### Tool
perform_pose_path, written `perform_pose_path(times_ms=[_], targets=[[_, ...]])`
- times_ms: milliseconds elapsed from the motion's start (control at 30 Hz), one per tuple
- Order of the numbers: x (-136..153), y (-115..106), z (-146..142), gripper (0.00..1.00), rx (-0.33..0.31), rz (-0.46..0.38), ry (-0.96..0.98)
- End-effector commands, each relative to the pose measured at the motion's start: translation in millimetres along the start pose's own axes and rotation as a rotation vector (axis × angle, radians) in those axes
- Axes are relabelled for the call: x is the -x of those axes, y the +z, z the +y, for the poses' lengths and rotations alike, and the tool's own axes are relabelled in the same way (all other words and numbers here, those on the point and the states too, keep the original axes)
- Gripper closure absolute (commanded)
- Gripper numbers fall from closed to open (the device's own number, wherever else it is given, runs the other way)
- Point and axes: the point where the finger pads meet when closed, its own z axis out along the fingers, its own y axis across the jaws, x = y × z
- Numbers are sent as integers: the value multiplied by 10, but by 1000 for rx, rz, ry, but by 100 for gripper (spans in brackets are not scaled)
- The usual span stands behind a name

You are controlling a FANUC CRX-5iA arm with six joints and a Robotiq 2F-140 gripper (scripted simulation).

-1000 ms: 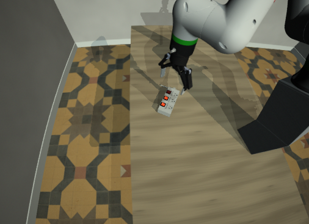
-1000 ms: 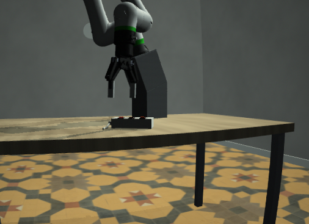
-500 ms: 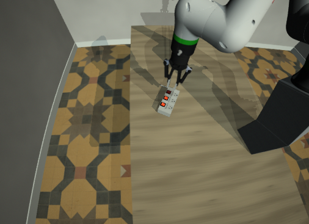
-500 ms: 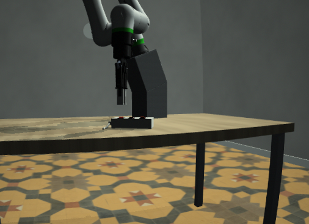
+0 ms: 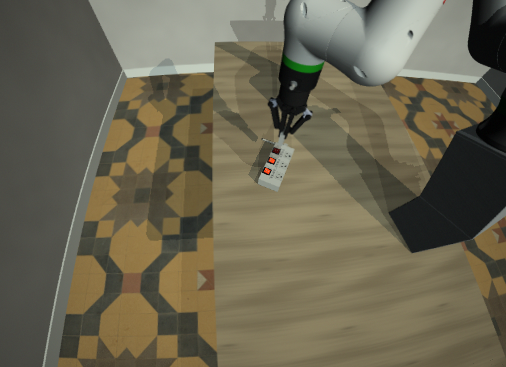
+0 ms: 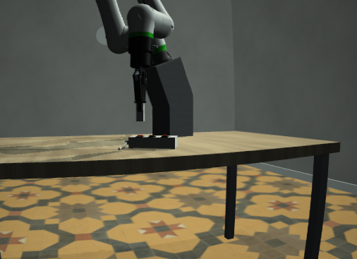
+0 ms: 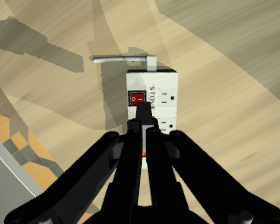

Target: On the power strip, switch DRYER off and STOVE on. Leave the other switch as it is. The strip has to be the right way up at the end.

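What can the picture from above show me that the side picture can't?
Only the top view shows all three switches on the power strip: two glowing orange, the one nearest the arm dark.

Only the exterior view shows the gap between the shut jaws of the gripper and the strip, plus the table legs.

Both show the strip lying switches-up on the table, with the gripper above one end of it.

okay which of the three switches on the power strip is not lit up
The end switch nearest the cord and the closed fingers: it is dark red, while the middle switch and far-end switch glow bright orange-red.
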Motion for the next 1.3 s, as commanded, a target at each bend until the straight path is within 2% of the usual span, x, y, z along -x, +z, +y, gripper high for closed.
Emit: perform_pose_path(times_ms=[0, 700, 1267], targets=[[1, -1, -2, 100, 0, 0, 0], [-1, 50, -3, 100, 0, 0, 0], [-6, 232, -9, 100, 0, 0, 0]])
